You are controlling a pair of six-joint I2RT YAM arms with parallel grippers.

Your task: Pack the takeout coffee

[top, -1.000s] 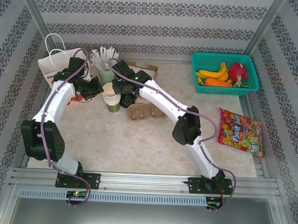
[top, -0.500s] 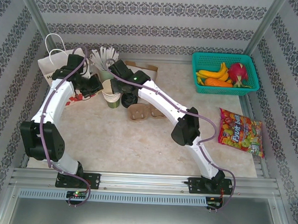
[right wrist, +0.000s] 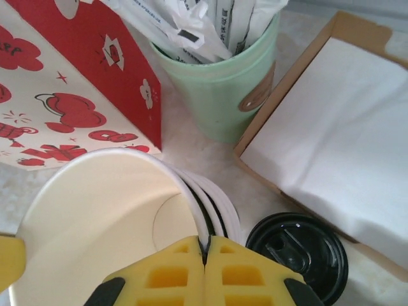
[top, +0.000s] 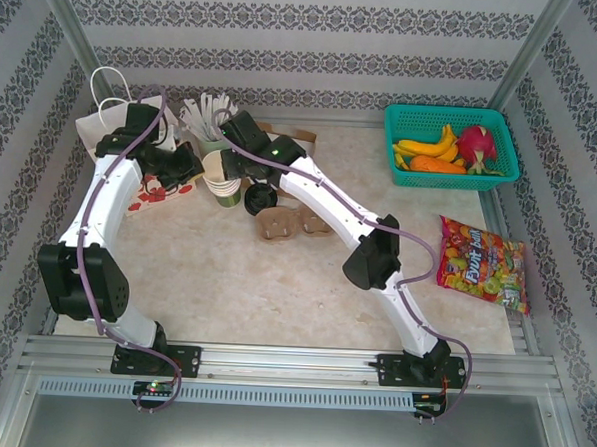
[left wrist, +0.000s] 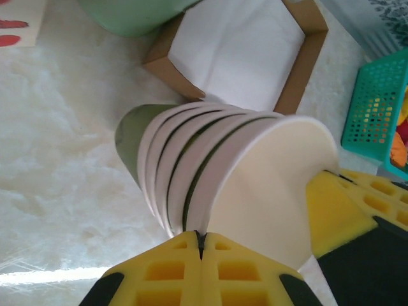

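- Plainly, the cream cup stack (top: pixel 221 182) is the hub of things: it sits left of middle on the table (top: pixel 275 292) and leans in the left wrist view, with an olive-green cup (left wrist: pixel 127 135) as its lowest member.
- The left gripper (left wrist: pixel 201 241) has its yellow fingers pressed together on the stack's rims (the paper edge runs straight into the seam between them).
- The right gripper (right wrist: pixel 204 247) is likewise pinched tight on the rim of the stack's top cup, at another point of that rim.
- Loose black cup lids lie just right of the stack, apart from both grippers.
- Behind the stack is a mint-green cup (right wrist: pixel 220 89) of wrapped sticks. Behind and to the right of the stack lies a brown box (right wrist: pixel 331 127) of white napkins.
- Just left of the stack is the white paper bag (top: pixel 108 123) with red print.
- In front and to the right of the stack lies a pulp cup carrier (top: pixel 283 223).
- Well to the stack's right are a teal basket (top: pixel 452 116) of fruit and a candy bag (top: pixel 482 261).
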